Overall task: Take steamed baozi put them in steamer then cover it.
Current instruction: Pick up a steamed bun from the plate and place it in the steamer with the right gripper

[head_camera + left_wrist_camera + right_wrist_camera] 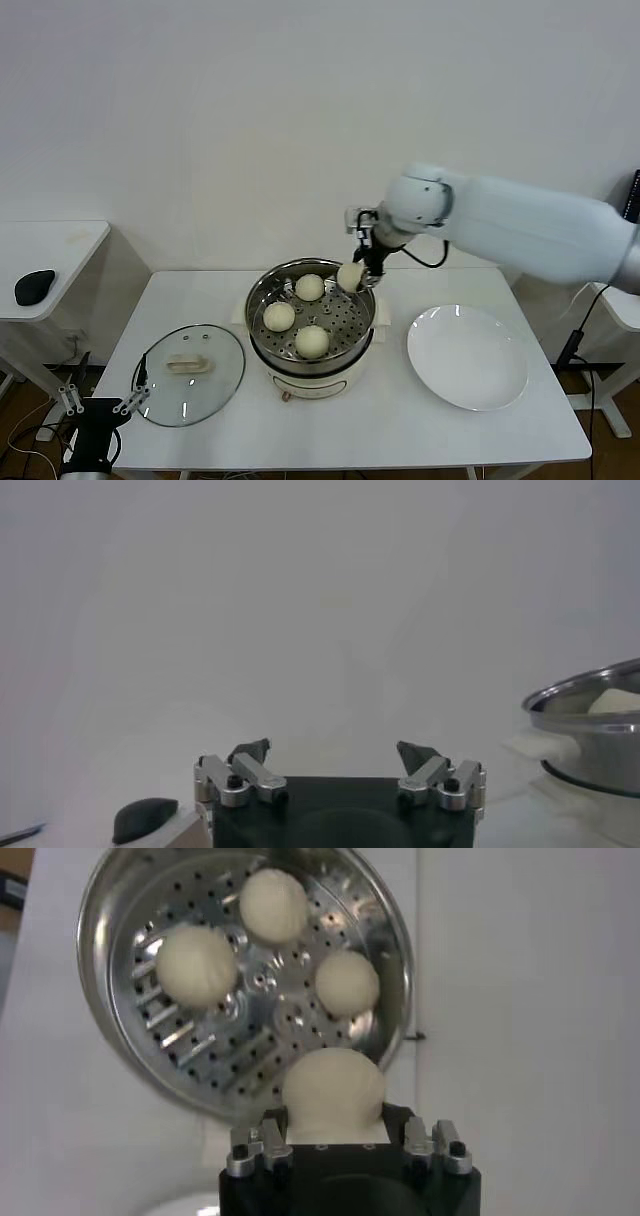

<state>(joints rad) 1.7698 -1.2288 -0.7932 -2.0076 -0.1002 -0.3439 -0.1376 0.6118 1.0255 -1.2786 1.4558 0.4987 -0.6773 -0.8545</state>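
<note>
**Fourth baozi held at steamer rim**

Your right tool (358, 268) is clamped on a baozi (333, 1091) above the steamer (262, 308), at its far right edge. Three baozi (279, 316) sit on the tray. The cover (190, 374) lies on the surface (400, 420); your left tool (338, 765) hangs wide open, empty.

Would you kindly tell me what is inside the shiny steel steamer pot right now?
Three cream-white round baozi sit apart on the perforated tray of the stainless-steel steamer pot. The right gripper holds a fourth baozi above the rim. Below the tray is hidden.
</note>
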